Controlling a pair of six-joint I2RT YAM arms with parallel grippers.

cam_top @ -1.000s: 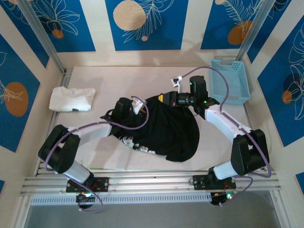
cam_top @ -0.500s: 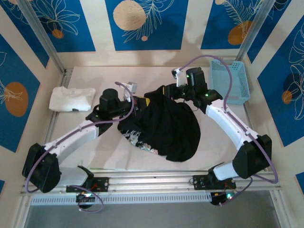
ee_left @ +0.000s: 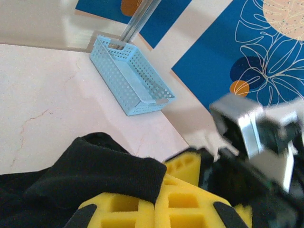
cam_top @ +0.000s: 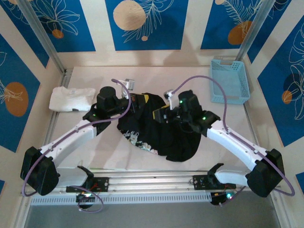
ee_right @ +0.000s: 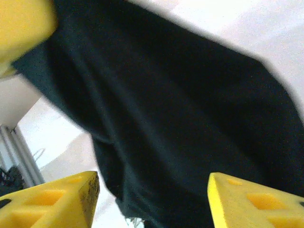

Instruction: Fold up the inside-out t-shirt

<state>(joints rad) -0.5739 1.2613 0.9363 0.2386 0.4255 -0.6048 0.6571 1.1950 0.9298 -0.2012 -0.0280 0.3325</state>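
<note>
T-shirt: the black inside-out t-shirt (cam_top: 164, 135) is lying bunched in the middle of the table (cam_top: 107, 152), its pale print (cam_top: 137, 140) showing at the near-left edge.
Left gripper: the left gripper (cam_top: 137, 101) is pinching the shirt's far-left edge, closed tight on the cloth. In its wrist view, black fabric is draping over its yellow fingers (ee_left: 123, 209).
Right gripper: the right gripper (cam_top: 160, 115) is hanging over the shirt's middle, its fingers (ee_right: 61, 199) standing wide apart and gripping nothing.
Hard to see: the right wrist view is coming out blurred, and a yellow shape (ee_right: 21, 23) is being cut off at its top-left corner.
Surroundings: a white t-shirt (cam_top: 71, 99) is sitting far left and a light-blue basket (cam_top: 230, 80) far right.
</note>
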